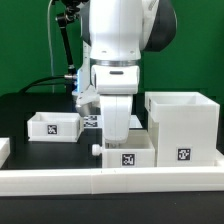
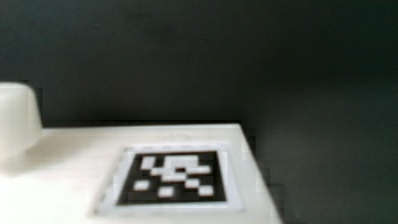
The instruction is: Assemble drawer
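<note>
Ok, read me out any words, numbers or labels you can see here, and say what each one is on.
Words, numbers, brand names: none readable in either view.
Only signs: black-and-white square tags, patterns and not text, one each on the housing, the front tray and the back tray, and more on the table behind the gripper.
Wrist view: a blurred tag on a white surface, no text.

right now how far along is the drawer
Nothing looks done yet: both trays sit outside the housing. In hand: the gripper is down at the near tray; whether it grips cannot be told. Left: getting that tray and the far tray into the housing.
</note>
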`<state>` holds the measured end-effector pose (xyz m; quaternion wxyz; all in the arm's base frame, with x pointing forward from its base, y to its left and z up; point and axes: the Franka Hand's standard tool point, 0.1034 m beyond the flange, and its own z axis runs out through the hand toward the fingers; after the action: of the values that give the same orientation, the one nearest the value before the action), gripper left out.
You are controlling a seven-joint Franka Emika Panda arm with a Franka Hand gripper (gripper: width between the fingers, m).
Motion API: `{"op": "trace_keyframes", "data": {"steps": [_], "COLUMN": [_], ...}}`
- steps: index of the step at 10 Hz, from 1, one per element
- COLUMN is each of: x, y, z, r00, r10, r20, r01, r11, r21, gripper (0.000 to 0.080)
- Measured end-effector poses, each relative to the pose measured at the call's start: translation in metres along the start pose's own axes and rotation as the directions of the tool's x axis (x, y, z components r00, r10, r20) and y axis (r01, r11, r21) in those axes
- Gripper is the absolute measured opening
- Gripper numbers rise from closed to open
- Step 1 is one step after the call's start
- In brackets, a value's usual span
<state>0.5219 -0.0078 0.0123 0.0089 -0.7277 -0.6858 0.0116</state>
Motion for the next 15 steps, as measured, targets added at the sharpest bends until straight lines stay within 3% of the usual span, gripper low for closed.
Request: {"op": "trace_keyframes", "data": {"steps": [4, 15], "x": [0.010, 0.016], "y": [-0.002, 0.000], "z": [0.003, 0.002], "r00": [1.000, 0.999], "r10": [0.000, -0.036], "r20": [-0.006, 0.006], "r01": [0.000, 0.036], "r11": [1.000, 0.999], "r21": [0.005, -0.002], "gripper": [0.0041, 0.0042]}}
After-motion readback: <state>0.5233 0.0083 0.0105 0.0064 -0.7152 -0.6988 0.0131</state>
